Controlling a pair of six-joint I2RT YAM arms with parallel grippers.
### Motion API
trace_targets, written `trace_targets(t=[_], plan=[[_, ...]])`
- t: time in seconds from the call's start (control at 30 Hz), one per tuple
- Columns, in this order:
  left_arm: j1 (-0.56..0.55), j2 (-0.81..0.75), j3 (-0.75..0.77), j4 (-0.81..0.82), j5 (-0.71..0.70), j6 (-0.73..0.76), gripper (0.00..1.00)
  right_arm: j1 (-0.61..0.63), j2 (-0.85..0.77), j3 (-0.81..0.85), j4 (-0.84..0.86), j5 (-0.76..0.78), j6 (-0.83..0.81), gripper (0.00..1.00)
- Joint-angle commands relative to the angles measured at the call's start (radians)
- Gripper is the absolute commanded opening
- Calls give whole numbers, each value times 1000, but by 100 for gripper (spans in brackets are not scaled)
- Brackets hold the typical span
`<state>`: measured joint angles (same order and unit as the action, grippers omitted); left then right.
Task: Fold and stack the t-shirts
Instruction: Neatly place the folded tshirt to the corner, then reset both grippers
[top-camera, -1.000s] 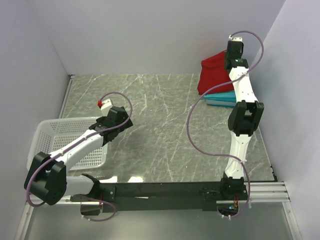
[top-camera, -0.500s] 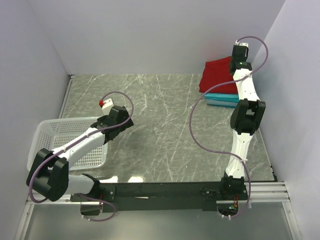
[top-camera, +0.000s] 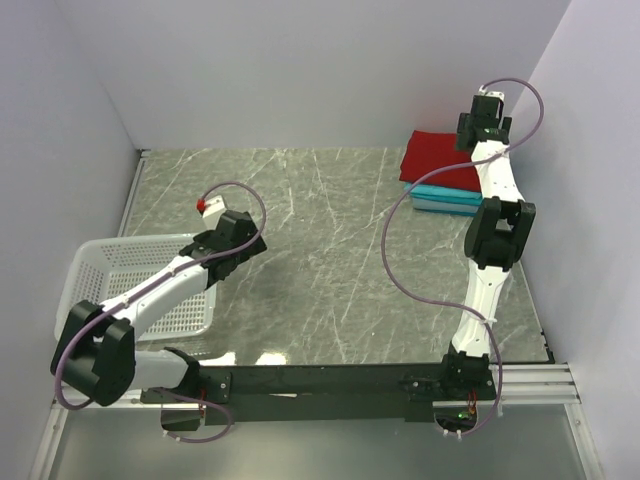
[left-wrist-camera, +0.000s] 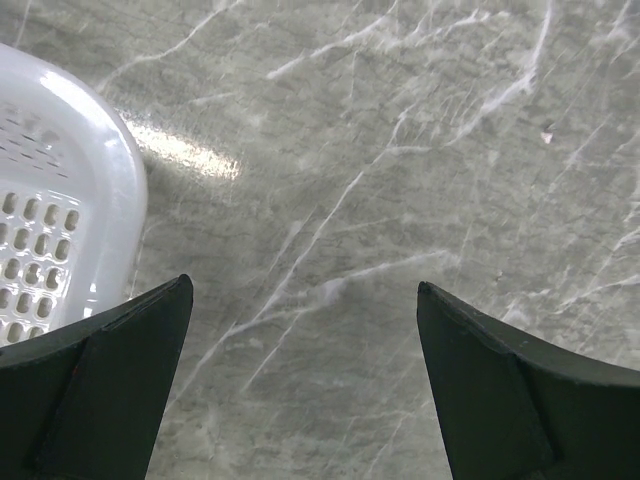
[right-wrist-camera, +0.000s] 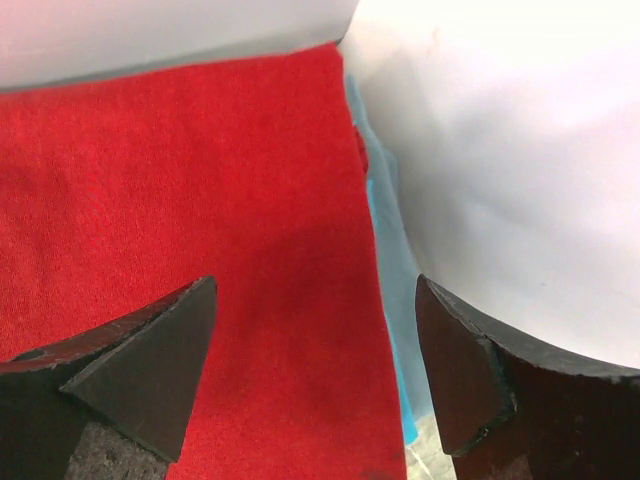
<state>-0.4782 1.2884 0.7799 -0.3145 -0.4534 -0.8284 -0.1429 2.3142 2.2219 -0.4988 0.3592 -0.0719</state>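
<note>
Now holds right hand (right-wrist-camera: 315, 290) open above folded red t-shirt (top-camera: 437, 158), upper right, atop turquoise t-shirt (top-camera: 445, 194); holds left hand (left-wrist-camera: 303, 285) wide open over desk (top-camera: 320, 230) near basket (top-camera: 110, 262), lower left.

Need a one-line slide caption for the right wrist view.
Right gripper open over the folded red t-shirt, stacked on a turquoise t-shirt beside the white wall.

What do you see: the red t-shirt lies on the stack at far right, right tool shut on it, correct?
No: the right wrist view shows the right tool open, jaws apart above the red t-shirt, gripping nothing. It does lie on the stack at far right.
</note>
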Motion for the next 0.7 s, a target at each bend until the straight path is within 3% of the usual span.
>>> trace_targets(t=[0.0, 0.17, 0.43, 0.67], plan=[[6, -64, 21, 12, -5, 9, 99, -1, -87, -31, 49, -34, 37, 87], [6, -119, 18, 15, -2, 11, 99, 29, -216, -140, 89, -46, 53, 88], [6, -276, -1, 23, 13, 8, 99, 117, -545, -453, 184, -51, 161, 90], [6, -425, -62, 58, 82, 0, 99, 246, -1008, -998, 333, -26, 352, 91]])
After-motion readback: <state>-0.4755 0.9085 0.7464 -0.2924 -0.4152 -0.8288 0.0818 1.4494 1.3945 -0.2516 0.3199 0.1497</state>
